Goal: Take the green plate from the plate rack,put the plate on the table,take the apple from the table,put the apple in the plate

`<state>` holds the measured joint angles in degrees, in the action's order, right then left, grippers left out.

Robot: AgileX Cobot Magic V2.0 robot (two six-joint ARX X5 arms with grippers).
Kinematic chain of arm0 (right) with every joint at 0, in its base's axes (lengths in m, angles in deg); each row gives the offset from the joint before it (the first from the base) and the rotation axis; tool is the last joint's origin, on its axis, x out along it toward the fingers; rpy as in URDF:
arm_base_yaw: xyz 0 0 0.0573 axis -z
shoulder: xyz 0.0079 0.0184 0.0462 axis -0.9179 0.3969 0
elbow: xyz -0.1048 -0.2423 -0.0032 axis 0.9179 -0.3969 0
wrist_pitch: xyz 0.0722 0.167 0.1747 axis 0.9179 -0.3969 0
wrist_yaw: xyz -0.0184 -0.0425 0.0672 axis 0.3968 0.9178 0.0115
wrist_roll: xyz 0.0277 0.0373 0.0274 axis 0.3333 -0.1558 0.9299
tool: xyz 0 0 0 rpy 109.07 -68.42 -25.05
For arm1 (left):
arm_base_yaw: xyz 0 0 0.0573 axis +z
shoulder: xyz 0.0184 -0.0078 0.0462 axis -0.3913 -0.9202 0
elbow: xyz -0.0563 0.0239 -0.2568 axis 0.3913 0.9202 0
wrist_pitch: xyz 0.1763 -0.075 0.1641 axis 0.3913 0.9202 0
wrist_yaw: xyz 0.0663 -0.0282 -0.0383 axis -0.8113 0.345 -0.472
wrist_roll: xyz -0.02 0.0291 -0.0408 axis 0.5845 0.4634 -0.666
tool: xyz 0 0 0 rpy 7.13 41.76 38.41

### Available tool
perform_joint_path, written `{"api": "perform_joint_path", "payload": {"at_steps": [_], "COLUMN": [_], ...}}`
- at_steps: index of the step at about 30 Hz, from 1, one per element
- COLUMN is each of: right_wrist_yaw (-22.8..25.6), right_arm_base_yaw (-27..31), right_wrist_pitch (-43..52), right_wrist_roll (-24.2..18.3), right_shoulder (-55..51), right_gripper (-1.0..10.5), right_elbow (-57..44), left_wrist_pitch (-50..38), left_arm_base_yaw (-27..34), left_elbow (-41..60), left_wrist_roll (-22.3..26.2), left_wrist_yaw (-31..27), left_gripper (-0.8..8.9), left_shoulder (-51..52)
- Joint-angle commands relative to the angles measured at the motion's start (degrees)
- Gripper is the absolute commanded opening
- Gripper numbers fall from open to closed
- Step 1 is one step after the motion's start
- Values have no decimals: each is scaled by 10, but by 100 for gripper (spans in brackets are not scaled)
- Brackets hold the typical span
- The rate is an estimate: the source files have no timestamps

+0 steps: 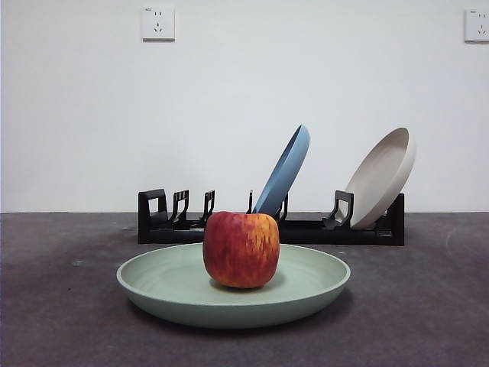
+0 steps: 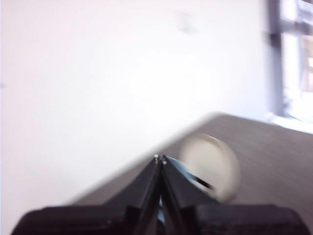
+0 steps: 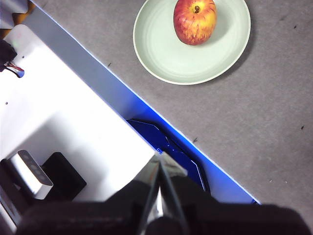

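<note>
The green plate (image 1: 234, 294) lies flat on the dark grey table (image 1: 61, 306), in front of the black plate rack (image 1: 306, 229). The red and yellow apple (image 1: 241, 249) stands upright in the plate's middle. From above, the right wrist view shows the apple (image 3: 194, 20) in the plate (image 3: 166, 54), far from my right gripper (image 3: 159, 159), whose jaws are shut and empty over the table's edge. My left gripper (image 2: 160, 159) is shut on nothing, raised and pointing toward the wall. Neither arm shows in the front view.
A blue plate (image 1: 284, 170) and a beige plate (image 1: 382, 177) lean in the rack; the beige plate (image 2: 211, 166) appears blurred in the left wrist view. A white base with a blue edge (image 3: 88, 73) runs beside the table below the right gripper.
</note>
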<state>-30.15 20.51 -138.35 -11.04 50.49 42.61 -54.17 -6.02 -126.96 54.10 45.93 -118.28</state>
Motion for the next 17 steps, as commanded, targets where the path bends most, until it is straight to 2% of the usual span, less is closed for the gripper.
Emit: {"api": "perform_joint_path", "payload": {"at_steps": [1, 4, 9, 13, 17], "right_wrist_yaw": [-1, -1, -1, -1, -1], "right_arm_base_yaw": [-1, -1, -1, -1, -1], "right_wrist_pitch": [-9, -9, -9, -9, -9], "right_wrist_roll": [3, 3, 3, 3, 3], "right_shoulder": [-1, -1, -1, -1, -1], "right_gripper": [1, 1, 1, 1, 1], "right_elbow": [-1, -1, -1, -1, -1], "left_wrist_pitch": [-80, -172, -295, -332, -332], "left_arm_base_yaw": [57, 106, 187, 234, 266], "left_elbow": [88, 197, 380, 492, 580], "left_wrist_roll": [8, 8, -3, -38, -69], "left_wrist_yaw": [-23, -49, -49, -49, -50], "left_gripper": [-3, -3, -3, -3, -3], "left_shoulder": [58, 125, 222, 274, 319]}}
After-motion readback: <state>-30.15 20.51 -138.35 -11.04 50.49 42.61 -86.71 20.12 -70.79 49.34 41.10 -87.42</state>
